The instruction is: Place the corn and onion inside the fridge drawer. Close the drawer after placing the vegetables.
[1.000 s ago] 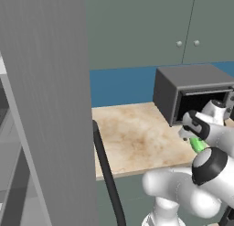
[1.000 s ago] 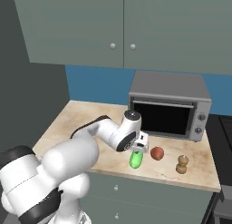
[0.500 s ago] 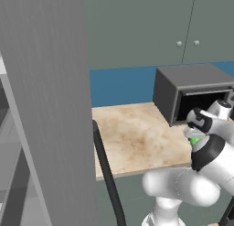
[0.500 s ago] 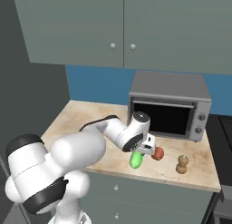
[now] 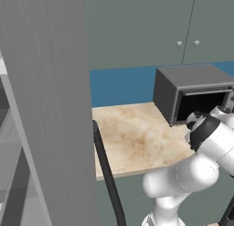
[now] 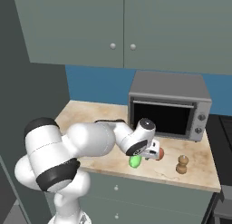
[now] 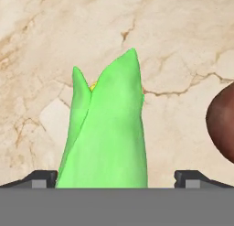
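1. Corn (image 7: 107,129): seen in the hand view between the two finger tips, which stand wide on either side and appear clear of the husk. The gripper (image 6: 146,154) is judged spread, not clamped. In the right base view the corn (image 6: 134,161) lies on the counter (image 6: 90,123) under the hand.
2. Onion (image 6: 160,153): set just beside the corn, in front of the microwave (image 6: 170,105).
3. Fridge (image 5: 45,97): stands well apart, at the left.
4. Risk: if the fingers are shut off-centre, the tapered cob could be squeezed out or rolled into the onion, which may then roll away.
5. Change: against half a second ago, the hand is lower over the corn and its wrist is turned.
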Controlling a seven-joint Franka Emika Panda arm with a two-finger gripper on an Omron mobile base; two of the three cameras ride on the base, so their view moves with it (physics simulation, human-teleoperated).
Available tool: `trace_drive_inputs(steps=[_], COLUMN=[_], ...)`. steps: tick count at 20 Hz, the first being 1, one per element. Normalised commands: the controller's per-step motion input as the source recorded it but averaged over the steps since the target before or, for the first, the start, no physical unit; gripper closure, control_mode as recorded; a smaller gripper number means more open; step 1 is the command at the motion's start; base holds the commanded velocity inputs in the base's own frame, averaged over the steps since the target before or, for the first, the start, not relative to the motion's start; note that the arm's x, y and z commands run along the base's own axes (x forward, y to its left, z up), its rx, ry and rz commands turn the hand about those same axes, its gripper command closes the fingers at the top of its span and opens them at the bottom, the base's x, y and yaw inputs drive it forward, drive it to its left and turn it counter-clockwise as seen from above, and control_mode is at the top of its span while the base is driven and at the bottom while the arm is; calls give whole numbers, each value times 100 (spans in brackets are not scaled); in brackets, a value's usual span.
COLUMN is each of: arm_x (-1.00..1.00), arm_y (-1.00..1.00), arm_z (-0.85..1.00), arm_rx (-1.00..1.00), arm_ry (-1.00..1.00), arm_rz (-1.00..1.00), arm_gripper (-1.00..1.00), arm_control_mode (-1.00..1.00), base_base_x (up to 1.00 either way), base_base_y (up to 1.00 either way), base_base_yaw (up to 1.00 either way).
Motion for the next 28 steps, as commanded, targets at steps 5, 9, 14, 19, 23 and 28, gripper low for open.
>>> trace_drive_inputs(steps=[5,9,14,19,23,28], arm_x=[-2,-16,-12,-10,-19,-59], arm_y=[32,47,47,29,20,40], arm_z=[-26,-22,-36,-36,-5,68], arm_rx=[0,-2,-3,-5,-2,-6], arm_ry=[0,0,0,0,0,-32], arm_rz=[7,5,5,3,0,0], arm_gripper=[-100,-100,-100,100,100,100], arm_control_mode=[-100,-100,-100,-100,-100,-100], base_base_x=[0,0,0,0,0,0], base_base_y=[0,0,0,0,0,0], base_base_yaw=[0,0,0,0,0,0])
